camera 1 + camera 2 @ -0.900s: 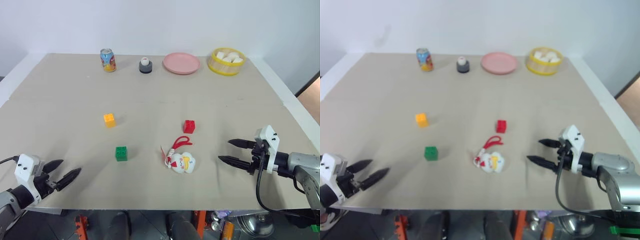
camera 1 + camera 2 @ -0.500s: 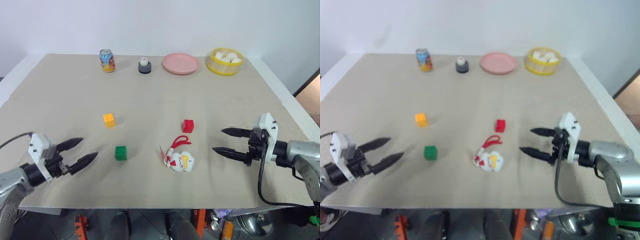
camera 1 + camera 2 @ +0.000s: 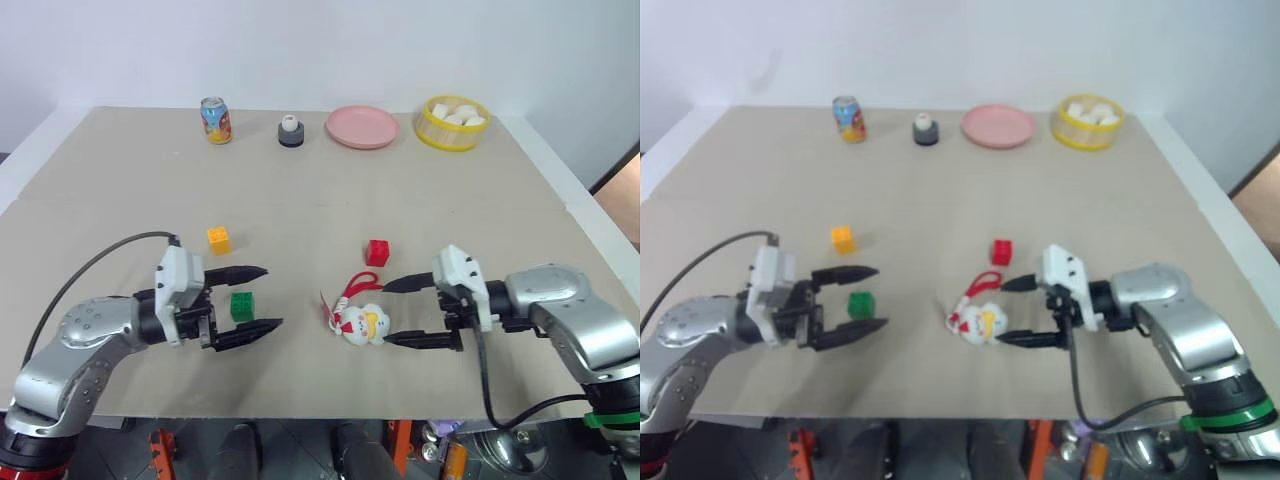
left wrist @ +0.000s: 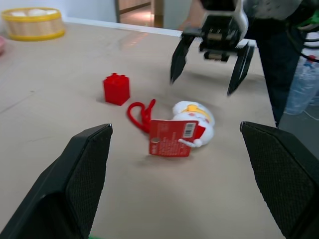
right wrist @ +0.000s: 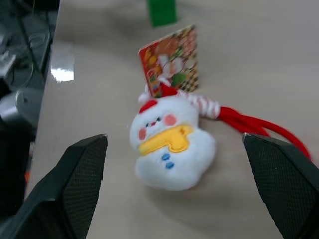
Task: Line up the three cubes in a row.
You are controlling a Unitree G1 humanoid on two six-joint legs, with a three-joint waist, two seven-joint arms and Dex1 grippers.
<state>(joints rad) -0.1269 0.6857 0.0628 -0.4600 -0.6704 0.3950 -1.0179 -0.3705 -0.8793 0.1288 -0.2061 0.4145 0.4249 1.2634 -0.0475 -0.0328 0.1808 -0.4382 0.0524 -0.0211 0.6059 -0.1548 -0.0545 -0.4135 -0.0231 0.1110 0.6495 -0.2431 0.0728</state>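
1. Head views: We see the worktop (image 3: pixel 420 215) covered in beige board. The yellow-orange cube (image 3: pixel 218 239) sits left of centre. The green cube (image 3: pixel 241 306) lies nearer the front edge, slightly right of the yellow-orange one. The red cube (image 3: pixel 377 252) sits right of centre, well apart from both. The three cubes form no row.

2. Head views, tools: The left tool (image 3: pixel 252 298) points toward the right with its two black fingers spread wide. The green cube appears between them; we cannot tell whether either finger touches it. The right tool (image 3: pixel 392 312) points toward the left, fingers also spread wide and holding nothing. Its tips stand just beside the snowman toy (image 3: pixel 364 325), whose red loop reaches toward the red cube.

3. Head views, far edge: We note a drink can (image 3: pixel 215 120), a small dark holder with a white top (image 3: pixel 290 131), a pink plate (image 3: pixel 363 127) and a yellow basket (image 3: pixel 454 124) holding white pieces.

4. Left wrist view: The tool's own fingers (image 4: pixel 79 179) stand far apart with nothing gripped. Between them we see the red cube (image 4: pixel 116 89), the snowman toy (image 4: pixel 194 117) with its red tag, and the right tool (image 4: pixel 209 69) beyond, open.

5. Right wrist view: The fingers (image 5: pixel 75 174) are wide apart. The snowman toy (image 5: pixel 172 142) lies between them on the worktop, untouched, with the green cube (image 5: pixel 162 11) beyond its tag.
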